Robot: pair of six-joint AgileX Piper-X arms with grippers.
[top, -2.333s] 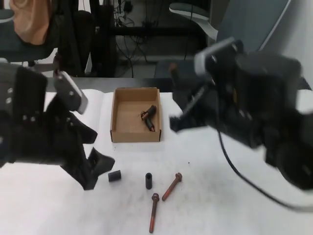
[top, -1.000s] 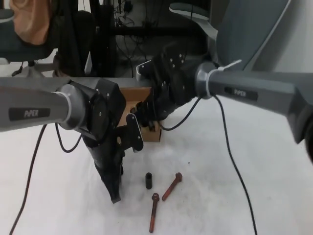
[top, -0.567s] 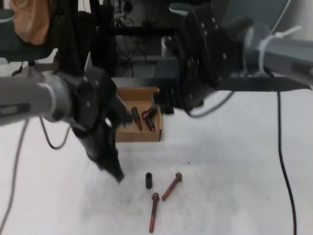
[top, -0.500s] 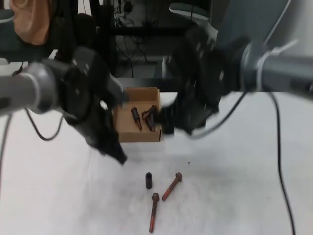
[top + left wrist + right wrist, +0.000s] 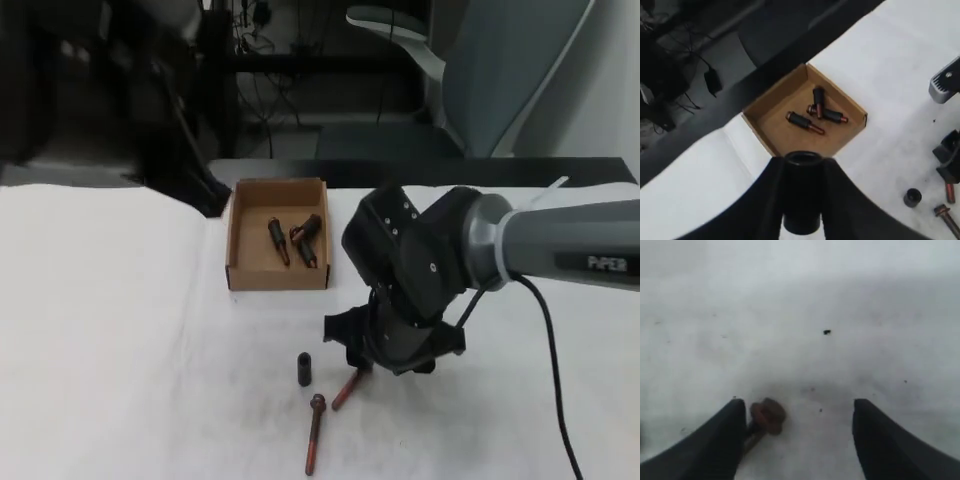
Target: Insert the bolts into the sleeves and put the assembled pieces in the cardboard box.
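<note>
My left gripper (image 5: 801,169) is shut on a black sleeve (image 5: 801,205), held high above the bench on the near side of the cardboard box (image 5: 785,102). Three assembled pieces (image 5: 805,122) lie in the box (image 5: 278,280). My right gripper (image 5: 800,440) is open, low over the white bench, with a rusty bolt's head (image 5: 768,416) just inside one finger. In the high view that gripper (image 5: 358,352) hangs over the angled bolt (image 5: 345,391). A second bolt (image 5: 315,432) and a loose black sleeve (image 5: 304,369) lie beside it.
The white bench cover (image 5: 120,350) spreads left and right of the parts. A grey office chair (image 5: 490,70) and dark stands rise behind the bench's far edge. The right arm's cable (image 5: 550,380) trails over the cover.
The left arm took the left sleeve off the bench and lifted it back left. One more piece appeared in the box. The right arm came from the box down to the angled bolt.
</note>
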